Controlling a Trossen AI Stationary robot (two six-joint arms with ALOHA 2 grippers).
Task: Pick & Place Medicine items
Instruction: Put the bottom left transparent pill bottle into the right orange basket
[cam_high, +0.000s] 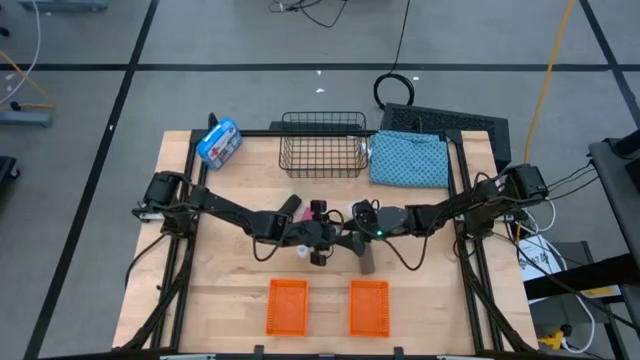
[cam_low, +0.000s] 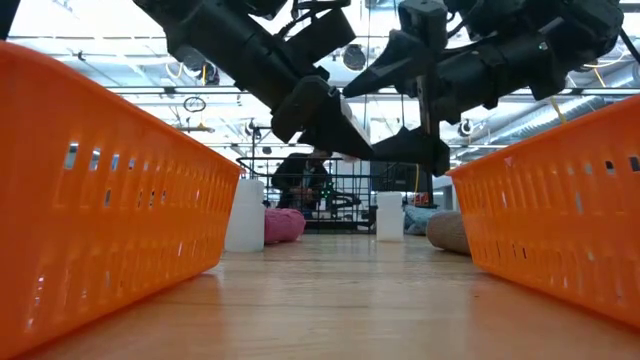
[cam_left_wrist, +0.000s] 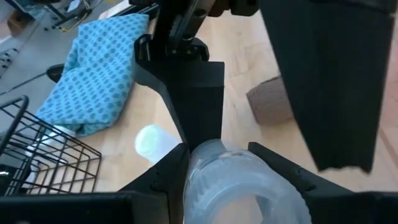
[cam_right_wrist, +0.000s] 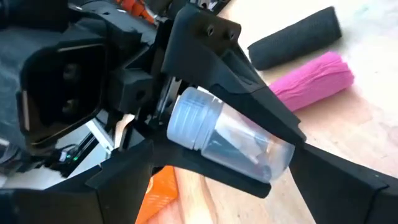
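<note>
Both dark six-joint arms reached inward and met over the middle of the table. The left two-finger gripper (cam_high: 322, 243) and the right two-finger gripper (cam_high: 345, 238) were closed together on one small clear round bottle (cam_right_wrist: 229, 134), held above the tabletop.

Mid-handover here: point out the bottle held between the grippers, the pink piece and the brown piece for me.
bottle (cam_right_wrist: 230, 140): right wrist view, on its clear body between dark fingers.
pink piece (cam_right_wrist: 317, 78): right wrist view, middle of its crinkled side.
brown piece (cam_left_wrist: 270, 102): left wrist view, on its visible end.
</note>
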